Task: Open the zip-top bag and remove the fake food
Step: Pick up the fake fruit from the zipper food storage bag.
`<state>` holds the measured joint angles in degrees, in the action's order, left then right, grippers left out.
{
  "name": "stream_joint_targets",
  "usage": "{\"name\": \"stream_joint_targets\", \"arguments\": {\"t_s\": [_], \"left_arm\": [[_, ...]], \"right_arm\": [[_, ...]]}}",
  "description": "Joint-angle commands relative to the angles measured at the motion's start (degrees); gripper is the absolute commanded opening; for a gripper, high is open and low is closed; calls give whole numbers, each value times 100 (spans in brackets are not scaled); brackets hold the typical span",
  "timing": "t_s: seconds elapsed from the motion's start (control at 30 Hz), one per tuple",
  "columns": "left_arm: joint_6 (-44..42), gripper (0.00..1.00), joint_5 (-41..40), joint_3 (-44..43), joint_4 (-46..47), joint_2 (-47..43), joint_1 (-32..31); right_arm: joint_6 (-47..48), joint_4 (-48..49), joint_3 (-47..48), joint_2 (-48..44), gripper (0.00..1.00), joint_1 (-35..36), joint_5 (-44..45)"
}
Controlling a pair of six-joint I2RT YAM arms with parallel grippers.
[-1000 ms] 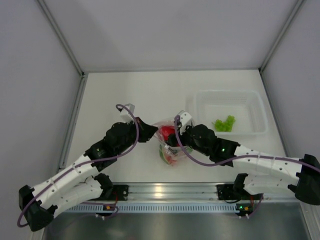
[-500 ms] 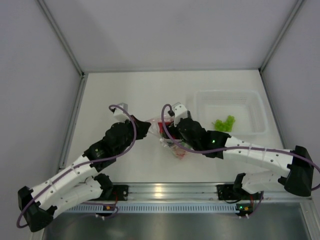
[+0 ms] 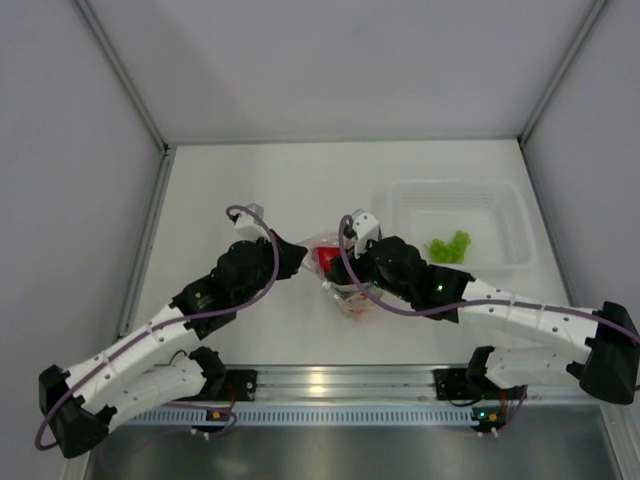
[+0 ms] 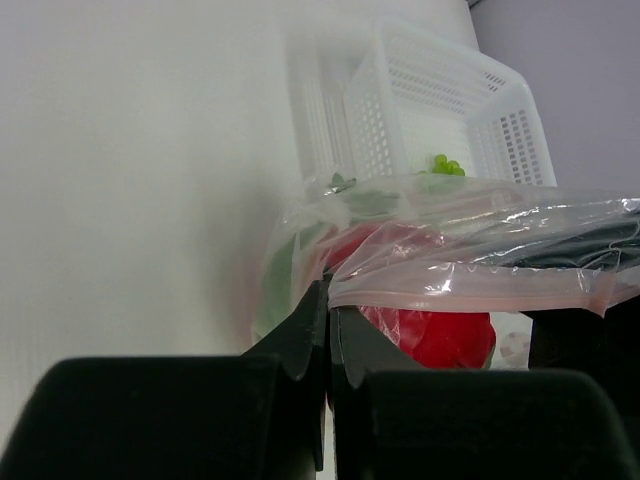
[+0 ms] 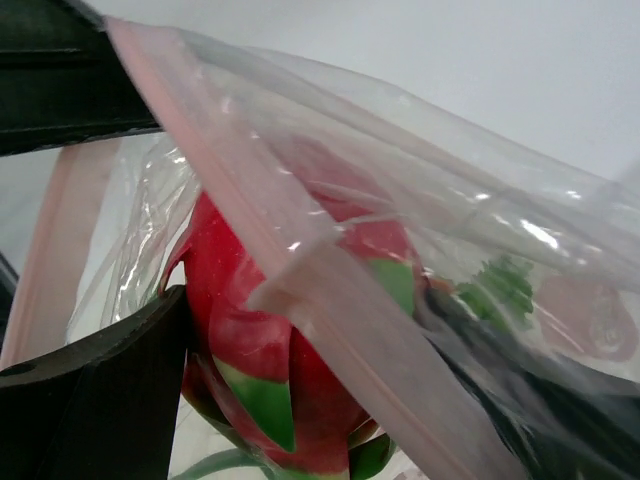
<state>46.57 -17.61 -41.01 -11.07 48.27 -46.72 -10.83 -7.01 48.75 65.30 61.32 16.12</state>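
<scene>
1. Mid-table (image 3: 250, 190), left of the tub (image 3: 455, 184): the bag (image 4: 470, 225), clear and crinkled, pink zip strip parted, mouth open.
2. Pinched at the strip's end by the left gripper (image 4: 327, 300), clamped tight on the plastic.
3. Inside: magenta dragon fruit (image 5: 255, 320) with green tips, then green leaves (image 5: 505, 285).
4. Straddled by the right gripper (image 5: 310, 320), spread wide, one finger touching the fruit; grip impossible to tell.

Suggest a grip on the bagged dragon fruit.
Likely take the dragon fruit across its red belly, clear of the green tips, entering through the mouth of the bag, which the left gripper pinches open by the zip strip; film covers the rest.
</scene>
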Motion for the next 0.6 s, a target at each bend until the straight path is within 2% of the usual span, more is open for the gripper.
{"name": "stream_joint_targets", "arguments": {"t_s": [0.0, 0.03, 0.13, 0.23, 0.37, 0.47, 0.57], "left_arm": [[-640, 0, -1957, -64, -1125, 59, 436], [-675, 0, -2018, -108, -1134, 164, 444], [-614, 0, -2186, -301, -1362, 515, 523], [-509, 0, -2177, -328, -1407, 770, 699], [-421, 0, -2098, -214, -1389, 798, 796], [-385, 0, -2089, -126, -1389, 745, 805], [-376, 0, -2028, -30, -1380, 798, 831]], "right_arm": [[906, 604, 135, -659, 0, -32, -1889], [951, 656, 13, -711, 0, -32, -2224], [942, 1252, -399, -1071, 0, -32, -2489], [1030, 1150, -489, -1291, 0, -24, -2597], [1329, 509, -279, -1362, 0, -24, -1649], [1259, 236, -156, -1432, 0, -23, -560], [1128, 462, -243, -1712, 0, -24, 337]]}}
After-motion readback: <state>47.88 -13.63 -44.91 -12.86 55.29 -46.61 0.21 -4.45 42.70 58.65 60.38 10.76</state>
